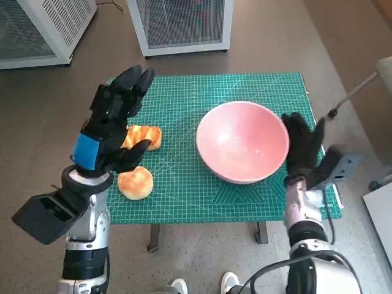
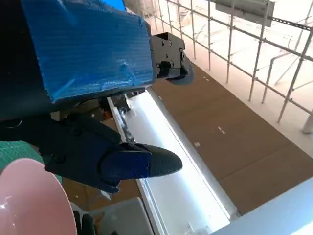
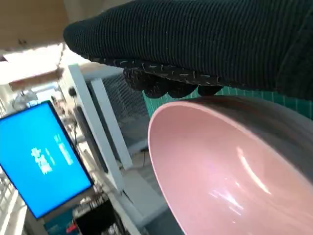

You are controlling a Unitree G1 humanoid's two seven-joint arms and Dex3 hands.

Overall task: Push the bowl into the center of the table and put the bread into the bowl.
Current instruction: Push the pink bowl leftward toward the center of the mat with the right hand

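Bowl (image 1: pixel 243 141), pink, right of centre on the green surface (image 1: pixel 184 196); right hand (image 1: pixel 304 147) flat against its outer rim, holding nothing; left hand (image 1: pixel 110 122) raised, fingers spread.

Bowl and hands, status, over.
Left hand open, raised above the bread. Right hand open, flat against the bowl rim. Bowl empty, right of center. Two bread pieces on the mat, nothing between.

bowl (image 1: pixel 243 141) on the mat (image 1: pixel 184 190) just left of the right hand (image 1: pixel 304 147), two bread pieces (image 1: pixel 136 182) beneath and right of the raised left hand (image 1: pixel 113 122), well left of the bowl
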